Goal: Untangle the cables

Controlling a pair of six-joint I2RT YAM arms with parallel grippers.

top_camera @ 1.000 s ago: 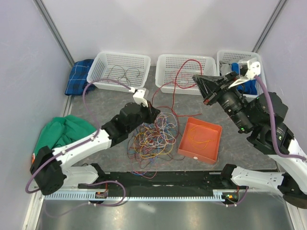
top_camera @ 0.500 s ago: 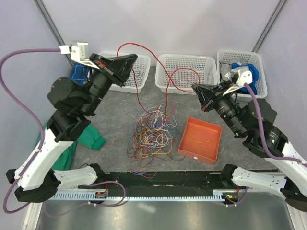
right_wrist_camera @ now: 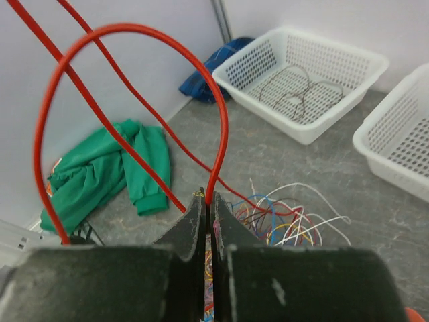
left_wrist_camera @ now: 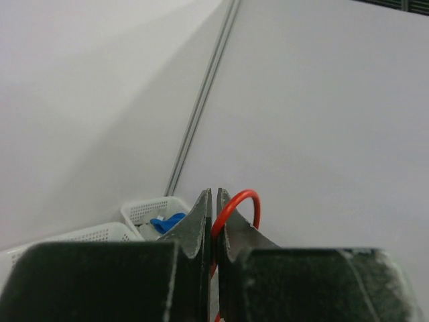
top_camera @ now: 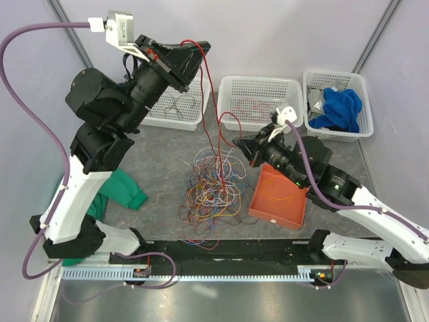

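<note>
Reaching high above the grey tabletop [top_camera: 161, 151], the left arm [top_camera: 100, 121] has the left jaws pressed together on a thin red cable [top_camera: 210, 87], pinched right at their tips. In the left wrist view, the cable curls out of the closed tips in a small red arc. From there it hangs down toward the right jaws, which are well above the tabletop near the far corner of an orange tray [top_camera: 257, 201]. The right jaws are also clamped tight on a red cable, apparently the same one, and in the right wrist view it springs from their tips in a tall loop. The rest of the cables [top_camera: 213, 188] lie on the tabletop between the two arms, just left of the tray: a loose tangle of red, orange, yellow, purple, blue and white wires. A few orange-yellow wires [top_camera: 280, 194] rest inside the tray. White baskets stand along the far edge; the left basket [top_camera: 167, 122] holds dark wire loops [top_camera: 175, 104], and the right basket [top_camera: 335, 74] holds a blue cloth [top_camera: 338, 104]. A green cloth [top_camera: 120, 188] lies at the left.
</note>
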